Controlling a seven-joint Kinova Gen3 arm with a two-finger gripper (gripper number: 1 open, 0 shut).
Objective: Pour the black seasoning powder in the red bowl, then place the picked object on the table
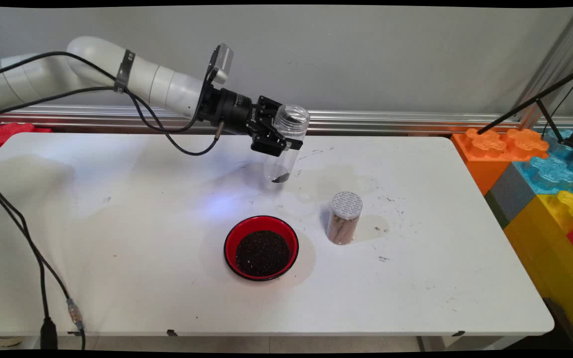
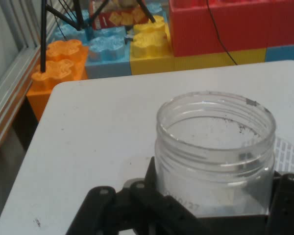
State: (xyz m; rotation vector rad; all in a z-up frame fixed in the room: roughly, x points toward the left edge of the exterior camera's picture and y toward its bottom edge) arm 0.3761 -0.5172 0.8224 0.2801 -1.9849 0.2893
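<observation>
You see the gripper closed on a clear plastic jar, one finger on each side of its wall just below the neck; the jar hangs in the air above the far middle of the white table, not touching it. Its long axis is close to upright, only a little tilted, with the open mouth at the top and leaning slightly to the right; the lid is off, and a small dark rest of grains lies at the bottom, while the rest of the jar looks empty. In the hand view the jar fills the space between the fingers, and you can see dark specks sticking to the inside of its rim.

Nearer to you and a little to the left of the jar stands a red bowl, filled with dark grains; it lies well apart from the gripper, on the near side. To the right of the bowl, near it but not touching, stands a second jar with a white perforated lid and brown contents; it is upright on the table. At the far right, beyond the table edge, you see large coloured blocks in orange, blue and yellow.
</observation>
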